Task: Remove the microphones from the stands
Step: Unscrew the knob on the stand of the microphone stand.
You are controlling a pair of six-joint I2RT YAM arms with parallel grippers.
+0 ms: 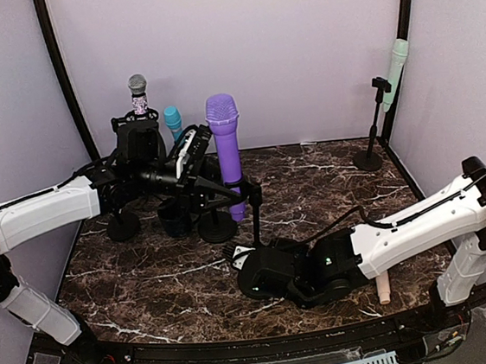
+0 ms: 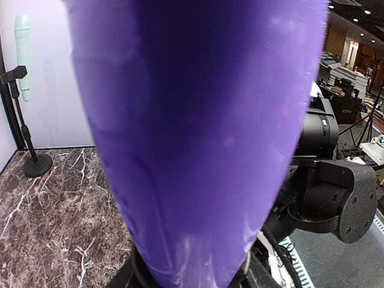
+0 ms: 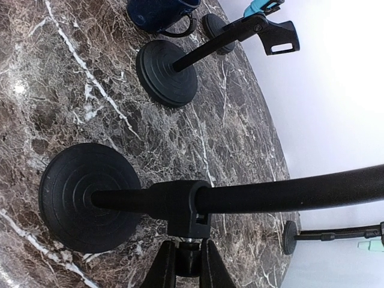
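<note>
Purple microphone point(image 2: 192, 138) clasped, right tool point(image 3: 187, 247) pinching stand point(image 3: 270, 195)

Mint microphone point(image 1: 398, 60), teal microphone point(image 1: 172, 118), marble table point(image 1: 321, 182).

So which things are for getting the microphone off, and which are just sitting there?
For the job: purple microphone, stand, left pincer gripping the microphone, right pincer clamping the stand.

Just sitting there: grey microphone, blue microphone, green microphone, dark mug, beige peg.
</note>
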